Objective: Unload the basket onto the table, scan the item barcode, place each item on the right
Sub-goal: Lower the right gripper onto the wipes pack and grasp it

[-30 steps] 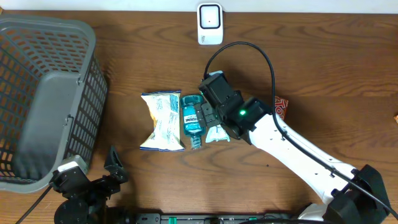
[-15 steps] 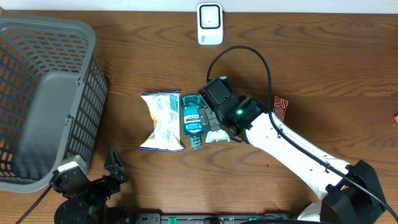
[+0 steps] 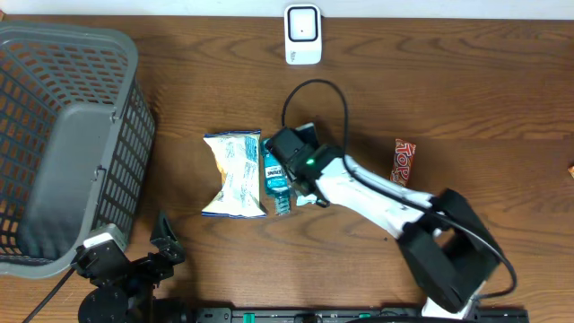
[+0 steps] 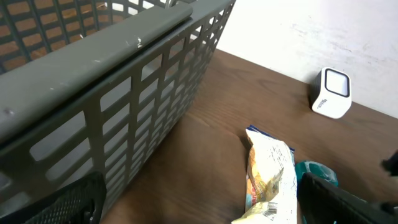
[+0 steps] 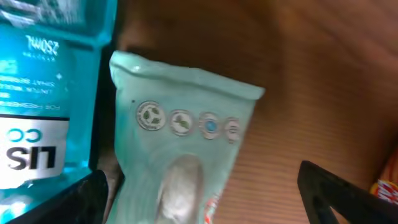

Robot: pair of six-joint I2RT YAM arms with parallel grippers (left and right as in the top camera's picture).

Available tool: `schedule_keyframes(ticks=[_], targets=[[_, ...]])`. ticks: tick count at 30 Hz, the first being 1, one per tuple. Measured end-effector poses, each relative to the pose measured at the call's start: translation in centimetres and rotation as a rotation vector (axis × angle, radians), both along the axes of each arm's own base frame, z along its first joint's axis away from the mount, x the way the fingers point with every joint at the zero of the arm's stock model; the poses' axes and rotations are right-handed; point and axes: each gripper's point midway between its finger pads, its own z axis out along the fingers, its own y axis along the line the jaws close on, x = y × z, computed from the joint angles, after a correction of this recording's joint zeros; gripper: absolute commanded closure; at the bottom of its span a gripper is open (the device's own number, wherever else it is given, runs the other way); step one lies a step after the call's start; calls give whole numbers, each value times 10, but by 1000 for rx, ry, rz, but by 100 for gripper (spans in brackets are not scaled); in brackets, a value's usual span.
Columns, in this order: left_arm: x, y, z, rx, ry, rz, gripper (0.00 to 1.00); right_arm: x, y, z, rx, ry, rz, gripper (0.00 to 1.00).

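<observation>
Right gripper (image 5: 204,194) lowers, over pouch (image 5: 186,124) at frame centre | jaws spread, empty | left gripper (image 4: 208,200) spread, lower left | nothing lifted; scanner (image 3: 302,34) pass pending

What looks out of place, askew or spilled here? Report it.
Nothing is spilled or visibly damaged. The blue mouthwash bottle lies flat on its side between the snack bag and the pale green pouch, rather than standing upright. The red wrapped bar lies apart from that row, off to the right.
</observation>
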Motion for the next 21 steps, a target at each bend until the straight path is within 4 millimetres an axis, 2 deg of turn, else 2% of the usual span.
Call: schedule_keyframes(ticks=[7,10,14,17,21], targets=[[0,0,0,0,0,0,2,5,8,-4,-12,-27,23,12],[0,0,0,0,0,0,2,1,8,-16,-47,-3,38,16],[0,0,0,0,0,0,2,-4,10,-20,-102,-5,65,30],[0,0,0,0,0,0,2,-12,7,-20,-139,10,76,36],[0,0,0,0,0,0,2,-23,1,-23,-165,55,80,49]])
